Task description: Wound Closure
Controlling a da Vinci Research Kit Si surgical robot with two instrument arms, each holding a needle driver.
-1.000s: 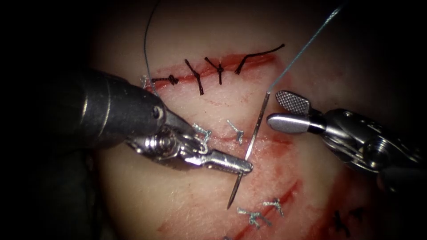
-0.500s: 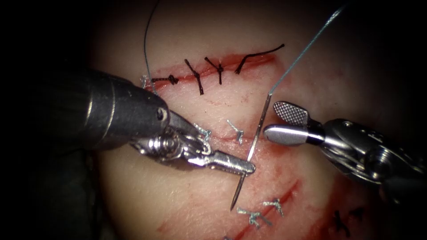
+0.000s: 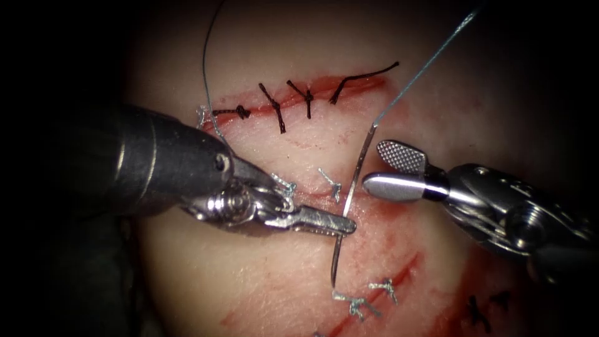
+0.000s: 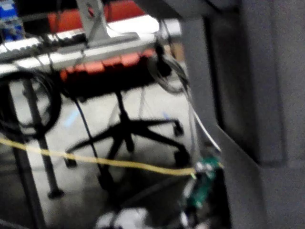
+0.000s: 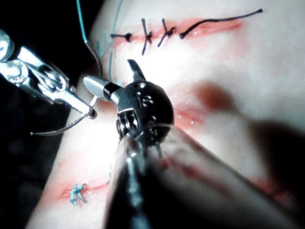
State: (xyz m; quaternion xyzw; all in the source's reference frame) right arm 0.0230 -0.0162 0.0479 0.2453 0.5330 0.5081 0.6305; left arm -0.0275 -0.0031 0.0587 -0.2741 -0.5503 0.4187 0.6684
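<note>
the left needle driver (image 3: 340, 226) comes in from the endoscope view's left and is clamped on the curved needle (image 3: 349, 193) at about mid-curve, nearer the pointed end than the thread end. the needle stands nearly upright over the tissue (image 3: 262, 274), free of it along the length that shows. its tip (image 3: 333, 287) points down and sits just beside a pale knotted stitch (image 3: 355, 306) on the lower cut; whether the tip touches the surface there cannot be told. its swaged end (image 3: 374, 126) is uppermost, and the pale blue thread (image 3: 424, 65) runs from it up and to the right, out of the lit field.

the right needle driver (image 3: 390, 168) enters from the right with its jaws parted, holding nothing. its lower jaw lies just right of the needle's upper half, close to it but apart.

in the right wrist view the right needle driver (image 5: 114, 76) shows the same spread jaws, with the left tool (image 5: 71, 98) gripping the needle (image 5: 71, 125) beside it.

the upper cut (image 3: 299, 93) carries dark knotted stitches (image 3: 274, 106) with a dark thread tail (image 3: 368, 75) at its right end. red fluid (image 3: 387, 243) stains the tissue around the middle cut (image 3: 324, 196), which lies under the left tool's jaws.
</note>
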